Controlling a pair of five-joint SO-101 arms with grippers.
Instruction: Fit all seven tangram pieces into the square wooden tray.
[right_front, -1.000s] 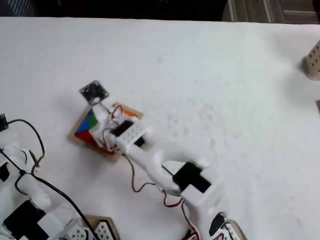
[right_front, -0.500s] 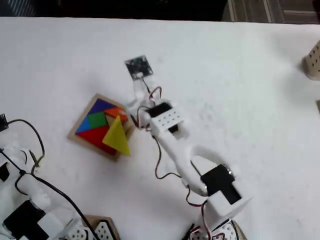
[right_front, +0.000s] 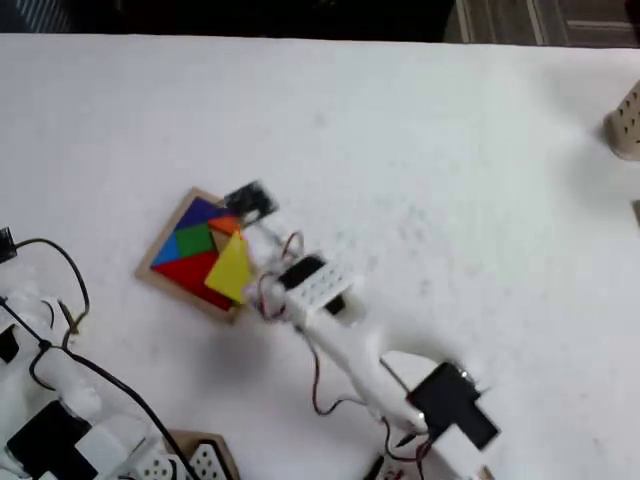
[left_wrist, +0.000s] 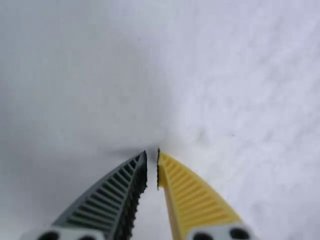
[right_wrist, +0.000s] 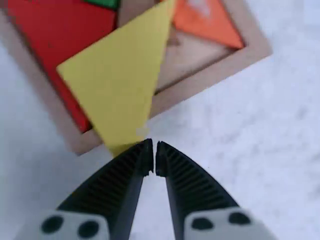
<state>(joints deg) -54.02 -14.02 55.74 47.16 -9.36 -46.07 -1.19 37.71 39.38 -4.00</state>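
Wooden tray (right_front: 166, 231) sits on the white table (right_front: 450, 150). In it we see red (right_front: 183, 270), blue (right_front: 166, 247), green (right_front: 196, 240) and orange (right_front: 228, 224) pieces lying flat. Yellow triangle (right_wrist: 117, 85) lies skewed across red piece and rim, unseated. Right gripper (right_wrist: 152, 151) has fingers together, empty, at the triangle's corner. Left gripper (left_wrist: 152, 161) is also closed, over bare table.

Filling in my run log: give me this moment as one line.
right gripper: shut, tips at corner of yellow triangle | yellow triangle: askew across tray rim, unseated | left gripper: shut, over bare table
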